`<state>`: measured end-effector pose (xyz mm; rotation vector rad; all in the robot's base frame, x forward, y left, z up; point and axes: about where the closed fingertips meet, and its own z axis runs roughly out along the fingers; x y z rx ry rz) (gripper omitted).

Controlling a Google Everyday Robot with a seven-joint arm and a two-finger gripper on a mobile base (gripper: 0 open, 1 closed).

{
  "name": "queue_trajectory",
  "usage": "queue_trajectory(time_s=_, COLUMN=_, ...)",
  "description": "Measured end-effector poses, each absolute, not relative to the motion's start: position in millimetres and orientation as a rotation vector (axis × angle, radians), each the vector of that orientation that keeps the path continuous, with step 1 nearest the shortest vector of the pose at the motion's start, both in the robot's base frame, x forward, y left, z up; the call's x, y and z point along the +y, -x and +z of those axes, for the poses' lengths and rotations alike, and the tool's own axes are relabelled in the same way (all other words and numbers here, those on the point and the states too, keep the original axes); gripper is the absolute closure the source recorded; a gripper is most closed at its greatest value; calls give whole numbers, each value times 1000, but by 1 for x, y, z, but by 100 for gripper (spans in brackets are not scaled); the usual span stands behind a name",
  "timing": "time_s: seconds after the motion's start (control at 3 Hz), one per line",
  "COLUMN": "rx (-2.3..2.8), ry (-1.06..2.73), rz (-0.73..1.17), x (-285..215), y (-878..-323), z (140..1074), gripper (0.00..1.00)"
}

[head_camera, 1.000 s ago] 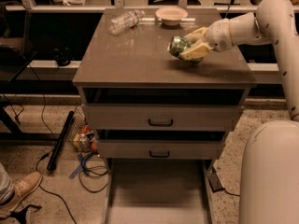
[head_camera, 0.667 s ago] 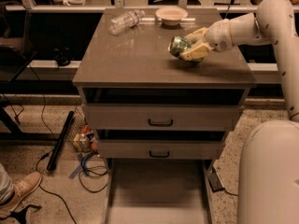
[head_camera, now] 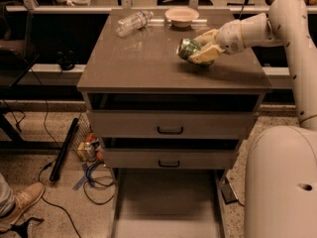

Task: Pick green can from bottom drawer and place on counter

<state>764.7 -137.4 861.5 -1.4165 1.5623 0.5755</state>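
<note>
The green can [head_camera: 186,48] lies tilted on its side between my gripper's pale fingers, over the right half of the counter [head_camera: 148,63]. My gripper [head_camera: 197,48] reaches in from the right on the white arm and is opening around the can, low over the counter or resting on it; I cannot tell which. The bottom drawer [head_camera: 168,202] is pulled out at the foot of the cabinet, and its flat floor holds nothing that I can see.
A clear plastic bottle [head_camera: 132,22] lies at the counter's back left and a shallow bowl [head_camera: 182,16] at the back middle. Two shut drawers with black handles [head_camera: 170,130] sit below the counter. Cables, a black bar and small items lie on the floor at left. The robot's white body [head_camera: 282,182] fills the lower right.
</note>
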Motion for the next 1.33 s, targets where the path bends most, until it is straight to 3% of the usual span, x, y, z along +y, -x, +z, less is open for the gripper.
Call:
queue_trajectory(time_s=0.33, rx=1578, ry=1405, rz=573, x=-138, y=-772, z=860, gripper=20)
queue_trajectory(time_s=0.67, rx=1589, ry=1396, rz=563, x=-139, y=-777, z=861, gripper=0)
queue_trajectory(time_s=1.33, rx=1617, ry=1307, rz=519, x=-180, y=-778, z=867, gripper=0)
